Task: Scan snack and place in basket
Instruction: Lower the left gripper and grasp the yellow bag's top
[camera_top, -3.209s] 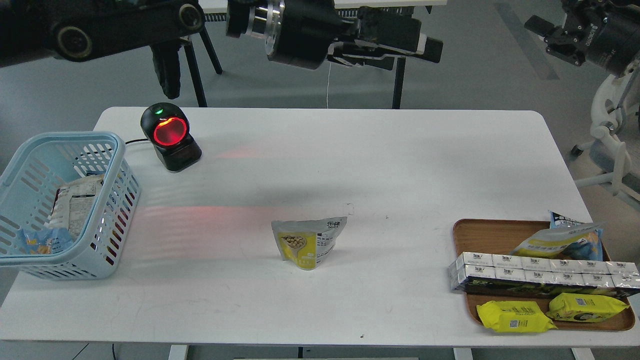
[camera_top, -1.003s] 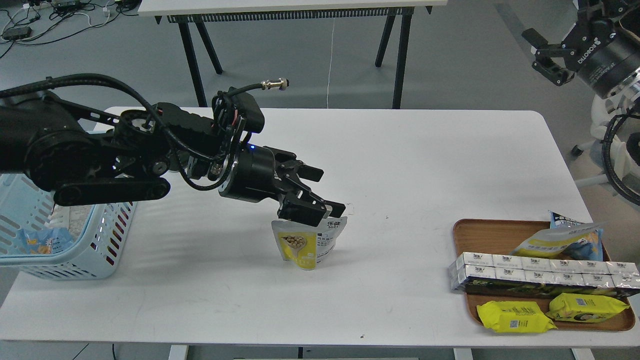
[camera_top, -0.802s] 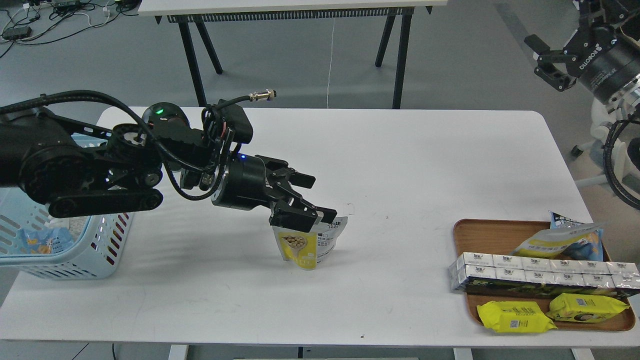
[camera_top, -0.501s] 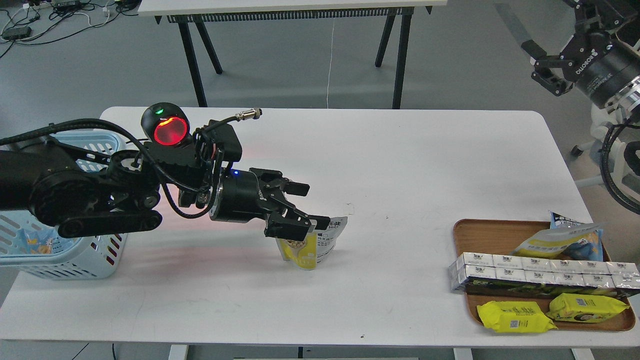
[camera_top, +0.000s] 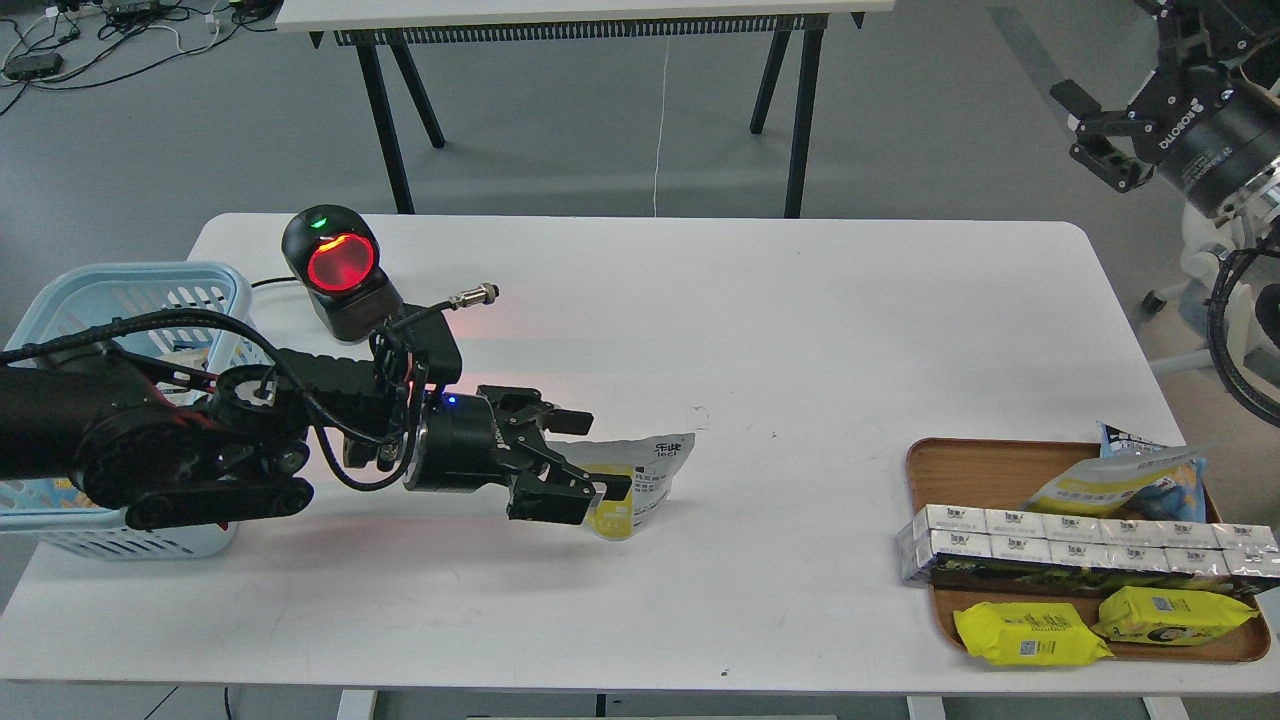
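The snack pouch (camera_top: 645, 478) stands near the middle of the white table (camera_top: 800, 330), with its white top and yellow lower part showing. My left gripper (camera_top: 601, 453) reaches in low from the left. It is open, with one finger behind the pouch's left part and one in front of it; the front finger hides part of the pouch. The light blue basket (camera_top: 130, 285) stands at the table's left edge behind my left arm, with several packs inside. My right gripper (camera_top: 1092, 135) hangs high at the far right, off the table, open and empty.
A black scanner (camera_top: 341, 268) with a red glowing window stands at the back left, beside the basket. A brown tray (camera_top: 960, 462) at the front right holds a long white carton (camera_top: 1080, 545), yellow flat packs (camera_top: 1030, 633) and other bags.
My left arm came down from above the table and sank to table height. Its open gripper slid down around the pouch's left side. The scanner came back into view.
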